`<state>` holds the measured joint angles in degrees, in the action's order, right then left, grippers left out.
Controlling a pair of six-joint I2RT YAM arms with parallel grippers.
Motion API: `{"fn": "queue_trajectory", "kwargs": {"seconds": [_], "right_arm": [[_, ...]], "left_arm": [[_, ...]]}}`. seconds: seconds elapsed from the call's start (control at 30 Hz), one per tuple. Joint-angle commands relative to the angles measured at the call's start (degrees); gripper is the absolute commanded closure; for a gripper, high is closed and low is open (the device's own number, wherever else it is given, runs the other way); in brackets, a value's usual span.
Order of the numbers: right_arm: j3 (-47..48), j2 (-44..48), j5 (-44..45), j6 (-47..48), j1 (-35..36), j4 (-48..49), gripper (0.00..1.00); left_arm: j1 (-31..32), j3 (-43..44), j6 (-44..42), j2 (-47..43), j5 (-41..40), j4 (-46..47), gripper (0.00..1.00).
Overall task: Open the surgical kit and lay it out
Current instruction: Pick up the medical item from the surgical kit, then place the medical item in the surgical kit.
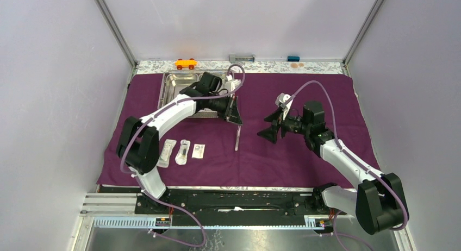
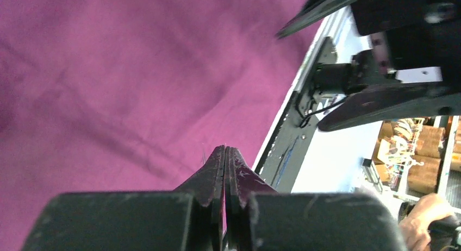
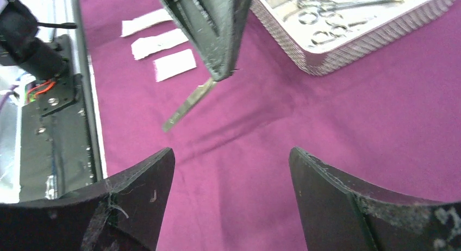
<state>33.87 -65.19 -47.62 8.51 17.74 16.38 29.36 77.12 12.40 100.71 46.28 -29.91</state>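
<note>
The dark purple cloth [image 1: 304,153] lies spread flat on the table. The steel tray [image 1: 179,82] stands at its back left, and ring-handled forceps [image 3: 326,31] lie inside it. My left gripper [image 1: 237,120] is shut on the upper end of the thin tweezers [image 1: 238,137]. They slant down from its tip towards the cloth, as the tweezers [image 3: 187,104] show in the right wrist view. In the left wrist view the left gripper [image 2: 225,149] has its fingers pressed together. My right gripper [image 1: 266,127] hovers open to the right of the tweezers, with nothing between the fingers of the right gripper [image 3: 231,151]. Three small packets [image 1: 183,151] lie in a row at the front left.
An orange toy car [image 1: 185,63], a grey piece [image 1: 242,58] and a small blue piece [image 1: 293,58] sit on the patterned strip behind the cloth. The arms' black mounting rail [image 1: 234,199] runs along the near edge. Walls close in left, right and back.
</note>
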Motion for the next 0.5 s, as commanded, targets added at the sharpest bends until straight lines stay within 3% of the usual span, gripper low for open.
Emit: {"fn": "queue_trajectory", "kwargs": {"seconds": [0.0,0.33,0.47], "right_arm": [[-0.16,0.79,-8.62,-2.98,1.62,5.54,0.14],[-1.01,-1.61,-11.71,-10.89,4.36,12.97,0.07],[-1.15,-1.87,-10.82,-11.08,4.45,13.25,0.07]], "left_arm": [[0.31,-1.45,2.12,-6.78,8.86,13.72,1.0],[1.93,-10.11,19.61,-13.07,13.81,44.65,1.0],[2.51,-11.8,22.65,-13.79,14.17,51.5,1.0]]}}
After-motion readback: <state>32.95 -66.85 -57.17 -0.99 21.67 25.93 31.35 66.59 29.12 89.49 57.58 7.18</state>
